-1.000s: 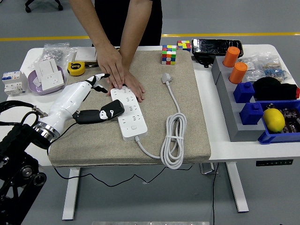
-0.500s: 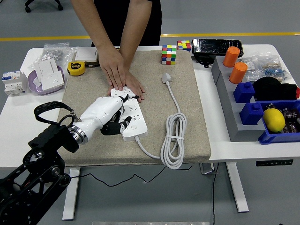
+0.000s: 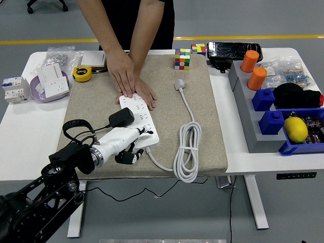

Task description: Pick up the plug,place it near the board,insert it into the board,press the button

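Your left hand (image 3: 132,143) has slid back toward the near edge since half a second ago — it was lying over the middle of the board (image 3: 139,123), and now it sits at the board's near end, with the arm pulled lower into the left corner. The black plug (image 3: 121,118) now shows on the board's left side, just above your hand; whether it is fully seated you cannot tell from here. The white fingers (image 3: 144,133) reach onto the near end of the board, and the dark ones (image 3: 128,156) curl under toward the mat (image 3: 202,121) — they hold nothing you can make out.

The person's two hands (image 3: 129,81) have not budged: crossed, flat, pressing the board's far end down onto the mat. The board's own white cable (image 3: 186,152) lies coiled to the right, its white plug head (image 3: 180,84) free on the mat, well apart from the board.

No writing reads at this size — the yellow tape measure (image 3: 82,74), the white sockets in the purple dish (image 3: 50,83) and the breaker (image 3: 14,88) at far left all carry marks too small to tell. Two puzzle cubes (image 3: 183,58) sit at the mat's far edge, and orange cylinders (image 3: 253,70) and a lemon (image 3: 296,129) sit at the right.

Your right hand is out of view.
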